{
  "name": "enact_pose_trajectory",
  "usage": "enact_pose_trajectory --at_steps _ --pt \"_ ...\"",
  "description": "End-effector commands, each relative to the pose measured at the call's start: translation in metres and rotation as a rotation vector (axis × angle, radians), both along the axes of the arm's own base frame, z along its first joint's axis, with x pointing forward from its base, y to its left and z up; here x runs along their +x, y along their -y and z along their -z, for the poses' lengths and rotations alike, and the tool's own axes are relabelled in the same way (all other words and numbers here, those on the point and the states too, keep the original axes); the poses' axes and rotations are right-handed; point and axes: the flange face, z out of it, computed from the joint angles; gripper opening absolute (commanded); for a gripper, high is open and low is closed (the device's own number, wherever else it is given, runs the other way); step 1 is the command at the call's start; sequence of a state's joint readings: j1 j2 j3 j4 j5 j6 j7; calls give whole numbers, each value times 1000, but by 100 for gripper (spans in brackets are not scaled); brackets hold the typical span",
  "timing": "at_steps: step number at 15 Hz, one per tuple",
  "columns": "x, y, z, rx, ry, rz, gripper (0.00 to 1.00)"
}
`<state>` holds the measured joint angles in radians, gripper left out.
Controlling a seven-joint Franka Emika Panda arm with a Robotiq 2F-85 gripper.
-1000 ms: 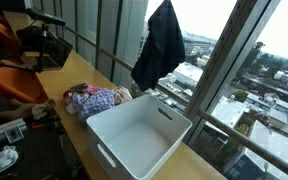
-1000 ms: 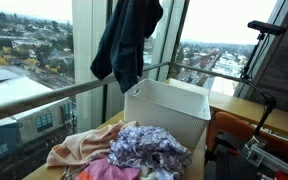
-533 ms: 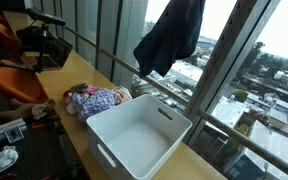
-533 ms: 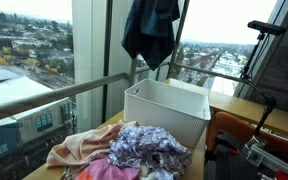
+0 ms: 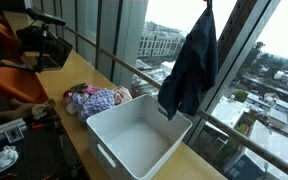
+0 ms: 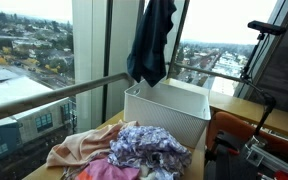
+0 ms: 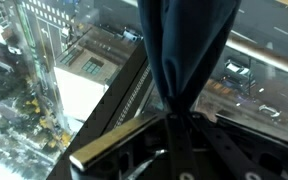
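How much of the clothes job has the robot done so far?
Only the start. Done: one dark blue garment is picked up and hangs in the air. In hand: the shut pincer holds it well above the level of the white box, which looks empty inside. Left: getting that garment into the box, and the colourful pile of clothes lying beside the box.

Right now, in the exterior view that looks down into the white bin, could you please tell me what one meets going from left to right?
Black camera gear → pile of clothes → white bin → hanging dark garment.
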<state>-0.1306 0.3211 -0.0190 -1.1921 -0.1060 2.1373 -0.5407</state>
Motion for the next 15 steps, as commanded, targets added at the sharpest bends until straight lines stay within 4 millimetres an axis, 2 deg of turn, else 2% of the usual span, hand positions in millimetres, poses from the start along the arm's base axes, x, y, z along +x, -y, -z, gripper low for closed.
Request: enact_pose_trajectory --at_steps 1,4,6,8,9,11,13,15 --pt "7 26 53 4 -101 16 1" --pt "3 56 75 17 -147 51 1" --pt "-2 69 77 16 -157 68 1" --pt "-8 69 70 9 -152 65 1" --pt "-11 65 67 4 -148 59 1" --pt "-21 42 54 -5 -138 29 1" --pt "-37 16 34 -16 -119 -2 1" --pt "-50 3 10 -19 -88 -22 1"
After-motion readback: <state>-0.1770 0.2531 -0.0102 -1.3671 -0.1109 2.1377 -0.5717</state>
